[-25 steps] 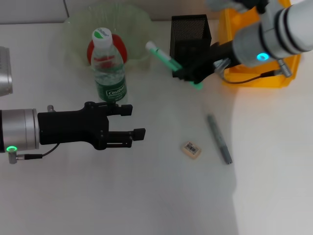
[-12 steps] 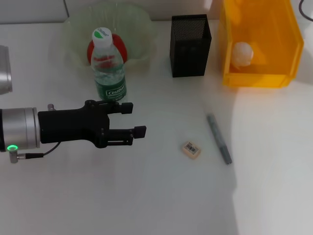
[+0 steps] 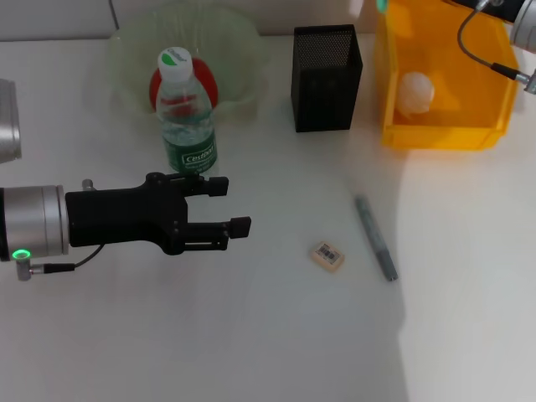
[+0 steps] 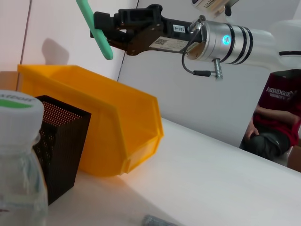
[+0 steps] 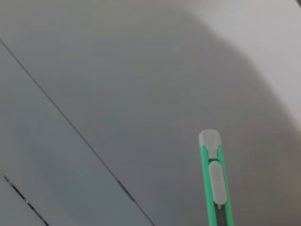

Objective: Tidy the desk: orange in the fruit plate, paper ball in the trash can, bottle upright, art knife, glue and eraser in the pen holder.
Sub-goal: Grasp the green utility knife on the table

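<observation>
Gripping green art knife (image 4: pixel 95 29) | right pincer (image 4: pixel 104 28) | above yellow bin (image 4: pixel 113 117)

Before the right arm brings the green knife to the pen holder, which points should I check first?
1. Knife held firmly in the right gripper: ok.
2. Pen holder upright, mouth free: ok.
3. Knife lined up over the pen holder: not ok; it hangs high, nearer the yellow bin.
4. Left gripper away from the pen holder: ok; it hovers open beside the bottle.
5. Blade drawn in: cannot tell.
</observation>
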Robot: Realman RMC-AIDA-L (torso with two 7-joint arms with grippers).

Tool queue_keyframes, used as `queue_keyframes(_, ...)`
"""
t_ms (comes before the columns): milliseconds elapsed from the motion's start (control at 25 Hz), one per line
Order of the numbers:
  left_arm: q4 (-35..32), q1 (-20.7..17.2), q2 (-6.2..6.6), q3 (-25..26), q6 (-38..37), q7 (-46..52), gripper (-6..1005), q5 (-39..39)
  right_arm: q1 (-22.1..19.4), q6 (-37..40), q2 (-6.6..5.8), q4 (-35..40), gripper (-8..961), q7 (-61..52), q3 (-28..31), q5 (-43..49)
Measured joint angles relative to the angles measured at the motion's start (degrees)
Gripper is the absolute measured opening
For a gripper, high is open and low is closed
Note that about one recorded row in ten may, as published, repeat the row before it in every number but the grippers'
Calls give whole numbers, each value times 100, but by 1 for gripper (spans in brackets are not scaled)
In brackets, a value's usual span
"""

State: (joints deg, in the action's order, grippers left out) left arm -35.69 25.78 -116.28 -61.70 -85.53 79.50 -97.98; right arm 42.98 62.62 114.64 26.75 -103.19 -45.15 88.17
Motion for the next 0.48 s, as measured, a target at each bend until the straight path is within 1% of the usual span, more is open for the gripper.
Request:
queue_keyframes(80,0,-19,0,0,0,2,790,-2,65,-88,4,-21,181,11,-110,8)
queue_keyframes(200,0,-24,0,0,0,3,790,-2,192,-200,-20,-58,182,13,-349,11)
queue_keyframes(400,1,-15,-7,1,1,4,790,-3,293,-226,-35,-52,183,20,-489,77)
queue_keyframes(480,1,-15,-8,1,1,4,790,3,306,-227,-38,-47,259,22,-489,107)
